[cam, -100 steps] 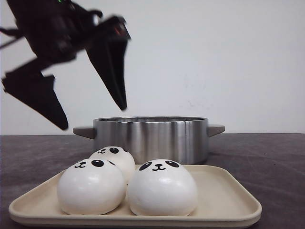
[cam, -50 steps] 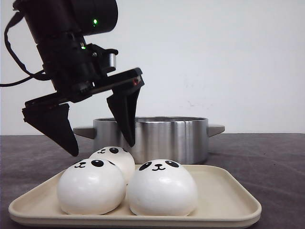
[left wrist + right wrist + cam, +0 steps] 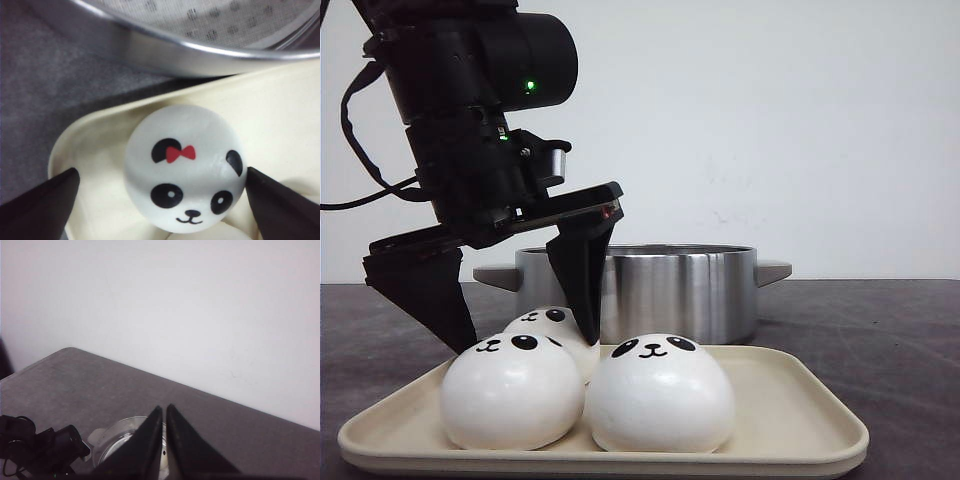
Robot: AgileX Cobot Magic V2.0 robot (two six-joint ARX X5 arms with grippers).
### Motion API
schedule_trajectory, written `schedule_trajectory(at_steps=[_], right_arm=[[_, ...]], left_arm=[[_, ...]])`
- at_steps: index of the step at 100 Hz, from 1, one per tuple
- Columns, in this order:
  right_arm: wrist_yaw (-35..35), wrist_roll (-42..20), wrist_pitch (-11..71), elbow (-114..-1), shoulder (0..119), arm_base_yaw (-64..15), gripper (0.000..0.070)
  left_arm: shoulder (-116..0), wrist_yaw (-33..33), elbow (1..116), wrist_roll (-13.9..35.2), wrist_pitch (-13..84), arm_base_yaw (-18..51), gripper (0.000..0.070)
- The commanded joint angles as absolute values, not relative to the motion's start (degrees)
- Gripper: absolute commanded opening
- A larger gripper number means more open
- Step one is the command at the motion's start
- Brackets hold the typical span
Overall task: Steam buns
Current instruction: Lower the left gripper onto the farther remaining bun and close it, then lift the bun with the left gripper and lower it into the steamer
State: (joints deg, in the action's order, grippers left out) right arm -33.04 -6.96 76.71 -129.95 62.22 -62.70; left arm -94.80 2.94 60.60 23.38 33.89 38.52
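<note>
Three white panda-face buns sit on a beige tray (image 3: 800,420): front left (image 3: 512,392), front right (image 3: 660,392) and one behind them (image 3: 560,328). A fourth bun is not in view. My left gripper (image 3: 525,345) is open, low over the tray, with its black fingers either side of the back bun. In the left wrist view that bun (image 3: 185,180) has a red bow and lies between the open fingers (image 3: 45,200) of the left gripper (image 3: 162,172); the far finger is close against its side. My right gripper (image 3: 164,407) is shut and empty, high above the table.
A steel steamer pot (image 3: 670,290) with side handles stands right behind the tray; its perforated insert shows in the left wrist view (image 3: 165,45). The right wrist view shows the pot (image 3: 120,437) and the left arm (image 3: 45,447) far below. The table is dark grey.
My left gripper has come down from above the pot's left side and turned, and its open fingers now straddle the back bun. The back bun has shifted slightly left; the front buns and tray have not moved.
</note>
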Motion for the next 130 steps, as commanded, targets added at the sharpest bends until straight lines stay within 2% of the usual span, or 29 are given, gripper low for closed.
schedule_trajectory(at_steps=[1,24,29,42,62,76,97,113,130], right_arm=[[-33.1,-8.4,78.6,-131.2,62.8,-63.4,0.0006],[-33.0,-9.9,79.4,-131.2,62.8,-63.4,0.0006],[-33.0,-10.3,79.5,-131.2,62.8,-63.4,0.0006],[-33.0,-11.4,80.0,-131.2,62.8,-63.4,0.0006],[-33.0,-11.6,80.6,-131.2,62.8,-63.4,0.0006],[-33.0,-11.6,80.7,-131.2,62.8,-63.4,0.0006],[-33.0,-11.6,80.7,-131.2,62.8,-63.4,0.0006],[-33.0,-11.3,80.7,-131.2,62.8,-63.4,0.0006],[-33.0,-11.3,80.7,-131.2,62.8,-63.4,0.0006]], left_arm=[[-96.5,2.8,61.6,23.7,33.1,39.0,0.0630],[-98.8,2.7,61.6,23.7,34.2,39.0,0.0611],[-98.9,2.7,61.6,23.7,34.3,39.0,0.0532],[-98.9,2.8,61.6,24.3,34.3,39.0,0.0267],[-98.9,3.4,62.3,24.9,35.4,39.3,0.0010],[-98.1,3.5,66.2,24.6,39.3,40.0,0.0004],[-93.8,3.4,75.5,21.0,41.9,43.0,0.0004],[-93.0,0.7,82.8,19.7,37.1,43.3,0.0004],[-94.5,-0.2,86.5,20.3,28.1,39.0,0.0004]])
